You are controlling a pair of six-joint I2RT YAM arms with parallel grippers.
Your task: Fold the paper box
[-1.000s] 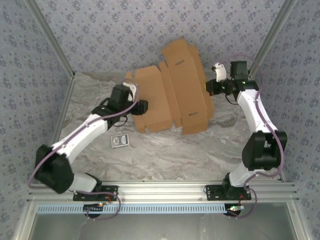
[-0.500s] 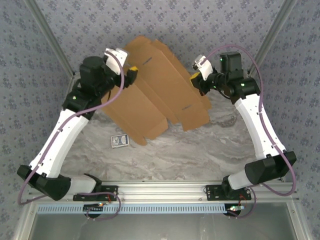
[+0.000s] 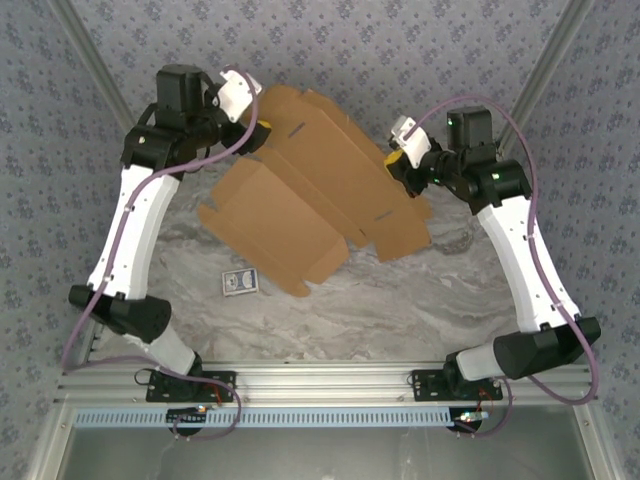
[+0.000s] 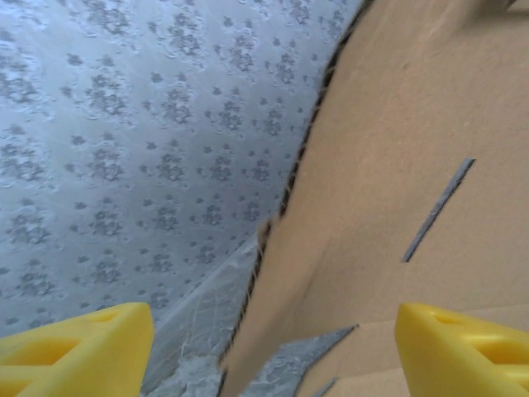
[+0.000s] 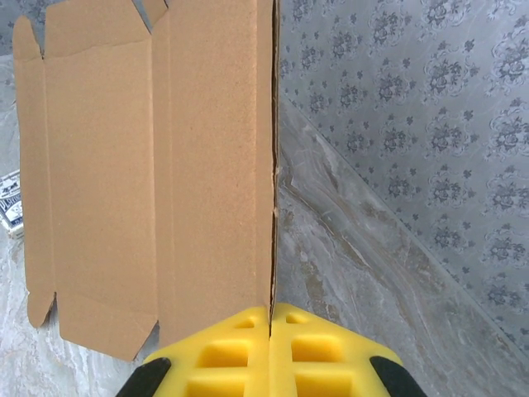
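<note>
Hanging at a tilt beyond the card packet (image 3: 239,282), over the marble table (image 3: 400,300), is one paper box (image 3: 320,190), an unfolded sheet. The right wrist camera settles what the overhead view leaves unclear: the right gripper (image 5: 270,318) is pinched tight on the sheet's edge. The left wrist camera shows the left gripper (image 4: 273,331) spread wide, with the cardboard's edge between its fingers. One packet, two grippers.

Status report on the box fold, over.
Left end effector open at the paper box edge. Right end effector shut on its right edge. Sheet unfolded. Card packet lies apart.
</note>
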